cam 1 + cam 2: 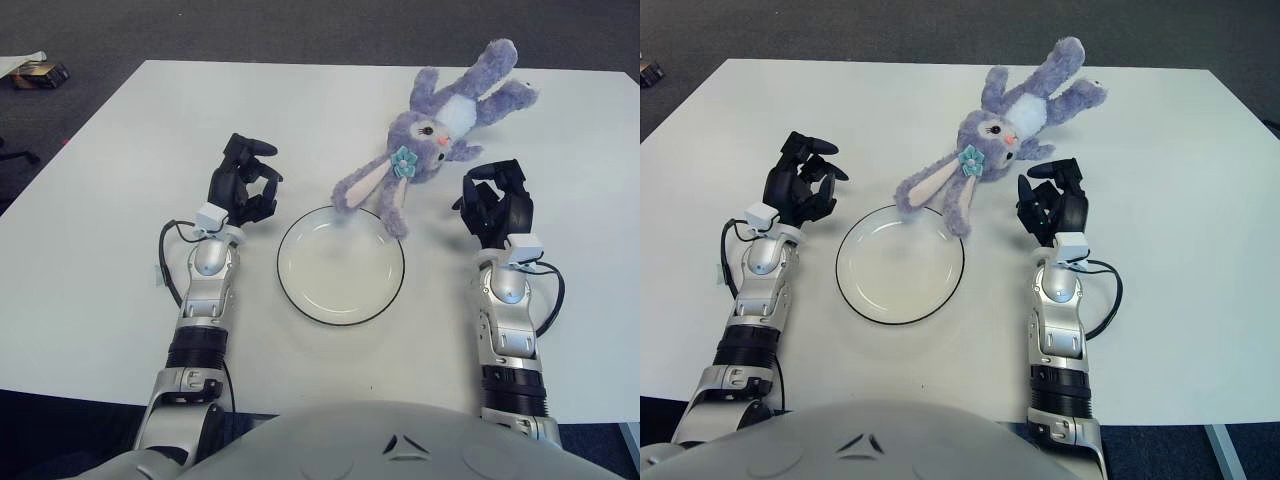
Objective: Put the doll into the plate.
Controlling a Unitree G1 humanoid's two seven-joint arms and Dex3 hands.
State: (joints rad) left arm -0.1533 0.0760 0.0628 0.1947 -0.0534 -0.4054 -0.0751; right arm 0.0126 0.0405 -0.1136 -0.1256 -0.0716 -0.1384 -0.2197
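One purple plush bunny doll [440,125] lying beyond one white plate [341,264], ear tips touching its rim, left hand [243,183] and right hand [496,203] flanking, fingers loosely curled, gripping nothing, white table [100,250].

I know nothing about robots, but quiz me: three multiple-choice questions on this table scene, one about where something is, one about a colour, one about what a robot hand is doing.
1. Where does the purple plush bunny doll lie?
A. Inside the plate
B. On the table beyond the plate, ear tips at its rim
C. On the floor

2. What colour is the rim of the round white plate?
A. Dark
B. Red
C. Yellow

3. What does the right robot hand hold?
A. The doll
B. The plate
C. Nothing

Answers: B, its body rests on the white table with only the long ears reaching the plate; A, a thin dark line circles the plate; C, its fingers are curled beside the doll, grasping nothing, as with the left robot hand left of the plate.
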